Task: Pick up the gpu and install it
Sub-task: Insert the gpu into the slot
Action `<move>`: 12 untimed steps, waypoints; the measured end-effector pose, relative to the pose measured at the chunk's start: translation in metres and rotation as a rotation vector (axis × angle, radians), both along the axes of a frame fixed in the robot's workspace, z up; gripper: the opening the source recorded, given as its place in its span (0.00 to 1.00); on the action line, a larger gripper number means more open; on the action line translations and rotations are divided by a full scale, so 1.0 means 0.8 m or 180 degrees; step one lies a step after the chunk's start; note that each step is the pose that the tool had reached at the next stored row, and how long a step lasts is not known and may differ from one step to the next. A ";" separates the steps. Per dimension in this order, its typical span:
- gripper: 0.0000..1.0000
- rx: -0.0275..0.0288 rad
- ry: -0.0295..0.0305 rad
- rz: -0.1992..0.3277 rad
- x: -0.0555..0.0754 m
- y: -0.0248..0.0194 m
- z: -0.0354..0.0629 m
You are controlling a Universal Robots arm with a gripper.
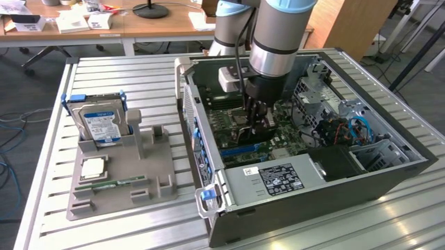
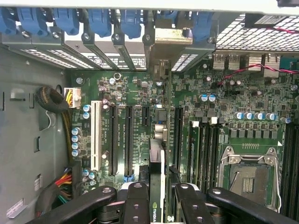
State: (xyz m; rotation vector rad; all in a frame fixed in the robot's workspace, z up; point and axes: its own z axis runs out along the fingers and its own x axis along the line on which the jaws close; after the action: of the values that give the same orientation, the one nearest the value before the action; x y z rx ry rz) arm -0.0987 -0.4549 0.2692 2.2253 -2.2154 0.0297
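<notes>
At the exterior view's left, the grey tray [image 1: 118,172] sits on the slatted surface [image 1: 389,229], carrying the hard drive [image 1: 101,122] upright and the memory stick [image 1: 114,183] lying flat. Neither is near the work.

Centre frame, the open case [image 1: 306,208] lies on its side. The gripper [image 1: 256,122] reaches down into it, over the motherboard [image 1: 278,143].

In the wrist view, the fingers [image 2: 136,205] are clenched on the gpu [image 2: 158,186], which is held edge-on and runs along the line of the long black slots [image 2: 112,140]. You cannot tell from either view whether its contact edge has met a slot or hangs just above the board.

Risks, as judged:
- The card stands between neighbouring slots [image 2: 178,135]. A slight sideways offset could land its edge on the board or on nearby capacitors.
- The grip is on one end of a thin card, so pressing down may tilt it and seat one end only.
- The bracket end must meet the rear opening [image 2: 163,42]. A snag there would stop the card short.
</notes>
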 end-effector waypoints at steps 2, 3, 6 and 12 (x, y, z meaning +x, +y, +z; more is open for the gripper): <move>0.26 0.0000 0.0000 0.0000 0.000 0.0001 0.000; 0.26 0.0000 0.0000 0.0000 0.000 0.0002 -0.001; 0.26 0.0001 -0.0001 0.0000 0.000 0.0006 -0.001; 0.26 0.0000 0.0000 0.0000 -0.001 0.0017 -0.001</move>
State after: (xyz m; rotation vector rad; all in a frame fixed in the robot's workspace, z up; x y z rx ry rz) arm -0.0992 -0.4535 0.2684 2.2253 -2.2154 0.0297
